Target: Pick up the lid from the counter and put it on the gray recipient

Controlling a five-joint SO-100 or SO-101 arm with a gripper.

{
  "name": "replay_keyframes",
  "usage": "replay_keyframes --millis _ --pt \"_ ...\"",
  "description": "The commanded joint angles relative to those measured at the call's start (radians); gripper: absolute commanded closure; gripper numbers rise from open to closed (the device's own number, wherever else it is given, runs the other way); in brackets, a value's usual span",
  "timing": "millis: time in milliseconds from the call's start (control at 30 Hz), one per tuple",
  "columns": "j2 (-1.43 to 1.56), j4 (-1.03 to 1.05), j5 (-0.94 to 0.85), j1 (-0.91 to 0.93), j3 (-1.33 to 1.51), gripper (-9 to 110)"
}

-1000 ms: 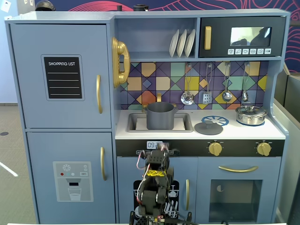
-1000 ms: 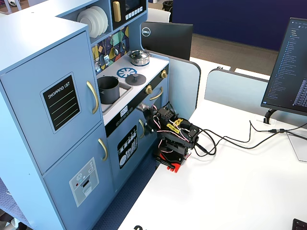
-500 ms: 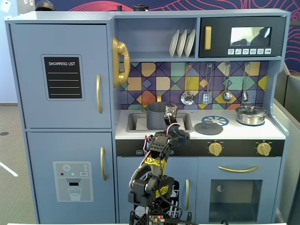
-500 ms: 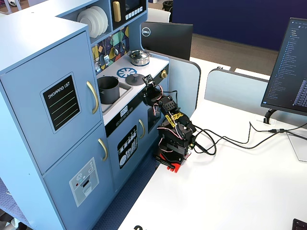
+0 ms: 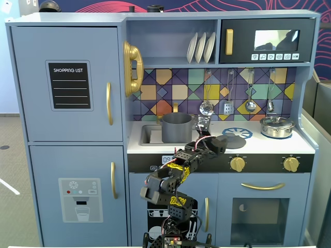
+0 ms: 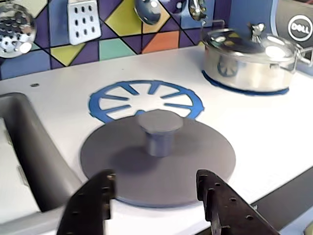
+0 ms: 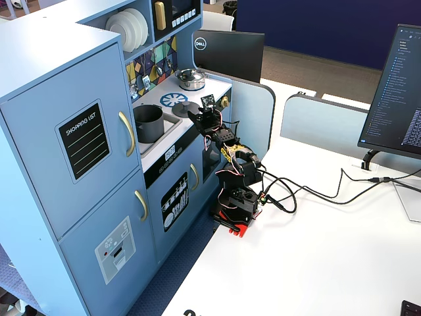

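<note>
fingers (image 6: 155, 196): two, spread apart, nothing pinched; lower ends cut off in the wrist view
lid (image 6: 157, 159): one, laid flat on the white tabletop (image 6: 274, 127) just past the fingers, knob pointed straight up, far edge touching the blue burner mark (image 6: 145, 98)
gray recipient (image 5: 177, 127): one, seen upright in the sink; base hidden
steel pot (image 6: 252, 58): one, farther back, lidded
</note>
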Motion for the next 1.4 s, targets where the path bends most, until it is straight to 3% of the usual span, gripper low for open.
replay_keyframes --millis 0,167,1367 --pt "-0.055 -0.051 0.021 0.017 -0.057 81" --pt "-0.152 -0.032 0.054 0.028 -0.147 77" --pt "-0.807 -0.256 0.052 -0.017 -0.586 83"
